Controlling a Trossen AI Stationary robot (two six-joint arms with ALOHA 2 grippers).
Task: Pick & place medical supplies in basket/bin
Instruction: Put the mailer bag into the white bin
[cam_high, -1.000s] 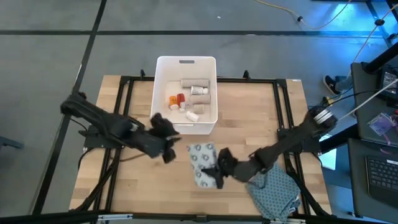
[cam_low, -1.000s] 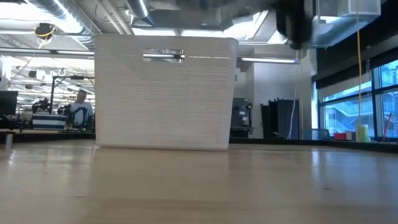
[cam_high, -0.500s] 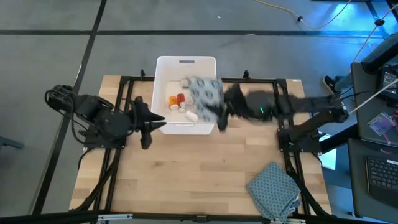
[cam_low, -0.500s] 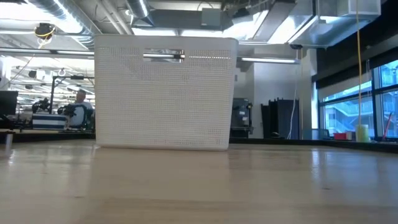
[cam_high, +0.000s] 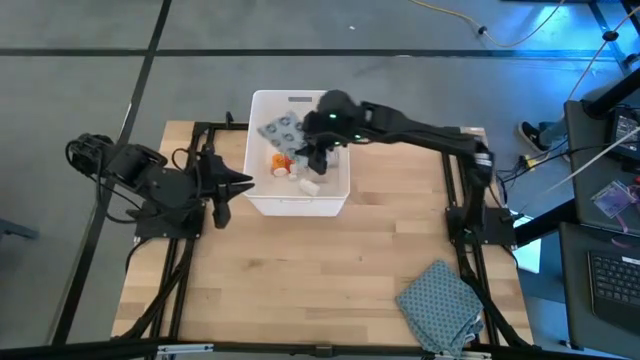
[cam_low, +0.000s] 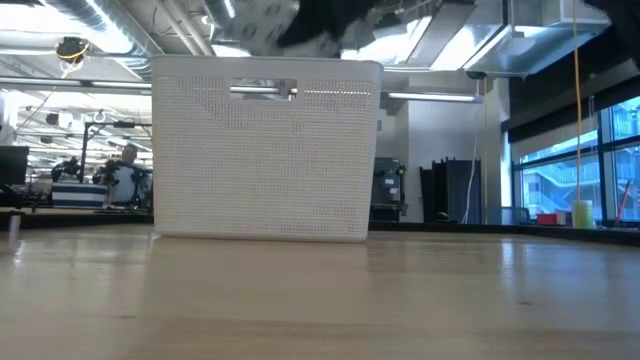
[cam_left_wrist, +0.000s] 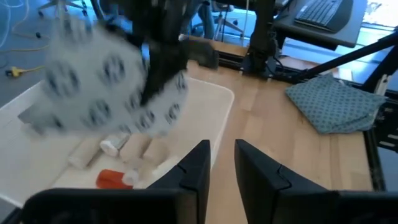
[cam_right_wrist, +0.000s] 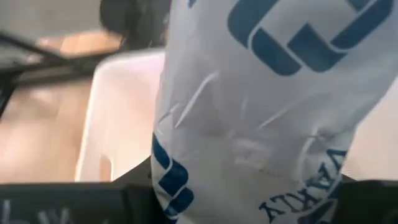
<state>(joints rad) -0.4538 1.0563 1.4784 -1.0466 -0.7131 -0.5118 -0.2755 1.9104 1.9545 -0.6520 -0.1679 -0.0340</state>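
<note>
- High view: soft pack, white with blue dots, hangs over the bin's far-left corner, above the rim. Judged light and limp, with a slick film skin; it will sag and swing from any single pinch, so an edge or a gathered fold is the best hold. The right gripper reaches over the bin from the table's right edge, clamped on the pack's near end. Inside the bin lie a red bottle and white bottles, judged stiff, light and apt to roll. The left gripper waits just off the bin's left wall. A cloth lies by the table's near-right corner.
- Low view: the bin stands upright on the table, handle slot facing the camera. The pack and a dark blur of arm show above the rim, not yet lowered in.
- Left wrist view: the left gripper is empty, its fingers narrowly apart, touching nothing. Beyond them the pack dangles, creased and blurred, over the bin; the red bottle lies on the floor below.
- Right wrist view: the pack fills the frame, wrinkled film with blue marks, pinched at its lower edge; the bin's wall lies behind.
</note>
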